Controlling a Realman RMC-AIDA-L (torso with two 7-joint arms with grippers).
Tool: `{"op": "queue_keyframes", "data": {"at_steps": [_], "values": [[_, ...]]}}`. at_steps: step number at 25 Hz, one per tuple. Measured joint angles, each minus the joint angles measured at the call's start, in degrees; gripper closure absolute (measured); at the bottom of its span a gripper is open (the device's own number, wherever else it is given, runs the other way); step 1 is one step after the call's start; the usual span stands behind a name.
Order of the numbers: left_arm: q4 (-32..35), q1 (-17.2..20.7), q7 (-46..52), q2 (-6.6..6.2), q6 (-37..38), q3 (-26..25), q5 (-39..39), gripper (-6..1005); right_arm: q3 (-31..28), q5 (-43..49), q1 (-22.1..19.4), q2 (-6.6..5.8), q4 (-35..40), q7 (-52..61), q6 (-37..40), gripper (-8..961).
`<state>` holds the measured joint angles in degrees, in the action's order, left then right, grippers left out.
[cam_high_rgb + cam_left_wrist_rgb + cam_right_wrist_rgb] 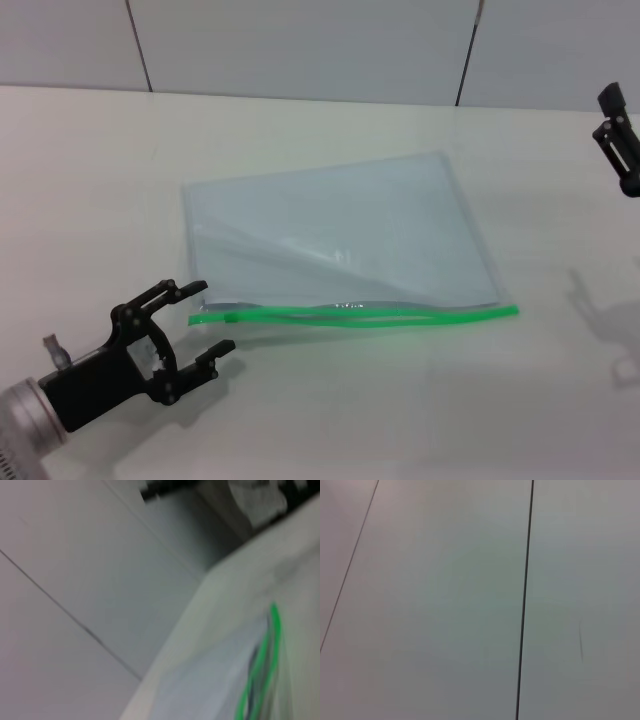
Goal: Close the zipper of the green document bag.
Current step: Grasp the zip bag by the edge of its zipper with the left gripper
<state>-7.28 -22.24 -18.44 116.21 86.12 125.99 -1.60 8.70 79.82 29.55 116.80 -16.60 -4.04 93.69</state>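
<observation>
While the green document bag (335,235) lies flat mid-desk (90,180), zipper (355,317) strips gaping along its near edge, the left hand (205,322) hovers open at that end. Nothing pins the bag, so it'll probably slide. Right hand (622,140) sits parked far off; its grip is open.

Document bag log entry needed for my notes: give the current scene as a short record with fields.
bag: green document bag lies flat on the white table, turned at an angle
zipper: green zipper runs along the bag's near edge; its two strips look parted, so not closed
left gripper: left gripper open, just off the zipper's left end, not touching
right gripper: right gripper raised at the far right, away from the bag
</observation>
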Motion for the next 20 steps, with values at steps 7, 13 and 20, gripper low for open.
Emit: {"op": "queue_keyframes", "data": {"at_steps": [7, 13, 20], "values": [[1.1, -1.7, -0.8, -0.02, -4.5, -0.1, 1.5, 267, 0.0, 0.1, 0.1, 0.00, 0.0, 0.0, 0.0, 90], [1.1, -4.9, -0.9, -0.03, -8.4, 0.0, 1.9, 276, 0.0, 0.2, 0.1, 0.00, 0.0, 0.0, 0.5, 90], [4.0, -7.2, -1.1, 0.04, -14.4, 0.4, 1.5, 286, 0.0, 0.2, 0.2, 0.08, -0.1, 0.0, 0.7, 91]]}}
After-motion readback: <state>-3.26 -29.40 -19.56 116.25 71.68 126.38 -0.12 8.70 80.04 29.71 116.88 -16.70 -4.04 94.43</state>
